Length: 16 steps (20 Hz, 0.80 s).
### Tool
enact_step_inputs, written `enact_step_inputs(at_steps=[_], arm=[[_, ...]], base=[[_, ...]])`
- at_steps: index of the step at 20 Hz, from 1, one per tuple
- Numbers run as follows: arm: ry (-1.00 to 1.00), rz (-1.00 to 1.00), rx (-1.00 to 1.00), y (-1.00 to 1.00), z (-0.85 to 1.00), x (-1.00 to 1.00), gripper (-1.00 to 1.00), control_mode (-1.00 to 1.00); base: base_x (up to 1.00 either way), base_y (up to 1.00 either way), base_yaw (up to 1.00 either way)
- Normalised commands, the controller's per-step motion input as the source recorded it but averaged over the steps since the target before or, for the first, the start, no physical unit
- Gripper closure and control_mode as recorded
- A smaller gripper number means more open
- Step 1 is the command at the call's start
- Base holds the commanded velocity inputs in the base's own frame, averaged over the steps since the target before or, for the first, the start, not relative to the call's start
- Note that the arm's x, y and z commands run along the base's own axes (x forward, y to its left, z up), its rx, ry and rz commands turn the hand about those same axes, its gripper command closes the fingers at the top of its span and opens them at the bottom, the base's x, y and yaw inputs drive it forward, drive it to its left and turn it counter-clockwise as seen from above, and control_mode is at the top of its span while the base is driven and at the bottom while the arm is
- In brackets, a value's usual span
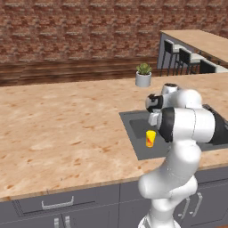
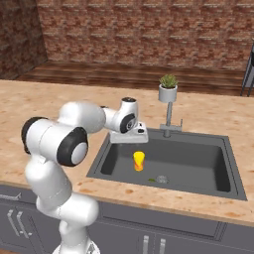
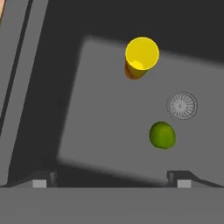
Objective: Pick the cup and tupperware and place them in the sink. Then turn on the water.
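A: You asked for the layout, biggest first. The bench [image 1: 62, 129] is a light wood-look top that runs wide across both base views, with a brick wall behind it and grey cabinet fronts below its near edge.

B: And the sink?

A: The sink [image 2: 218, 163] is a dark grey basin set into the bench, right of centre in the left base view. Your arm reaches over its left rim. The faucet [image 2: 169, 119] stands at the far rim, and a small potted plant [image 2: 168, 88] sits on the bench just behind the faucet.

B: State of the hand?

A: The hand [image 3: 111, 178] hangs above the basin with its fingers spread wide apart and nothing between them. You see both fingertips [image 3: 40, 180] low in the hand view, with bare basin floor between them.

B: Where is the cup?

A: The cup [image 2: 139, 161] stands upright on the sink floor, left of the drain [image 2: 161, 179]. It is yellow with a red-orange band low down. In the hand view you look straight into its open mouth; it is well apart from the fingertips.

B: Anything else in there?

A: A small green round thing [image 3: 162, 135] lies on the floor just beside the drain. You cannot tell what it is from these views.
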Motion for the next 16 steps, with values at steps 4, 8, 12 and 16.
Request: enact_step_inputs(at_steps=[4,8,12,16], arm=[[0.0,-0.09,0.0,0.01,0.36,-0.81,-1.0,-1.0],[0.0,-0.07,0.0,0.03,0.5,-0.44,-1.0,-1.0],[0.0,-0.02,0.0,0.0,0.57,-0.3,-1.0,-1.0],[0.05,-0.03,0.0,0.09,0.45,-0.27,-1.0,-1.0]], base=[[0.0,0.0,0.0],[0.0,0.0,0.0],[0.0,0.0,0.0],[0.0,0.0,0.0]])
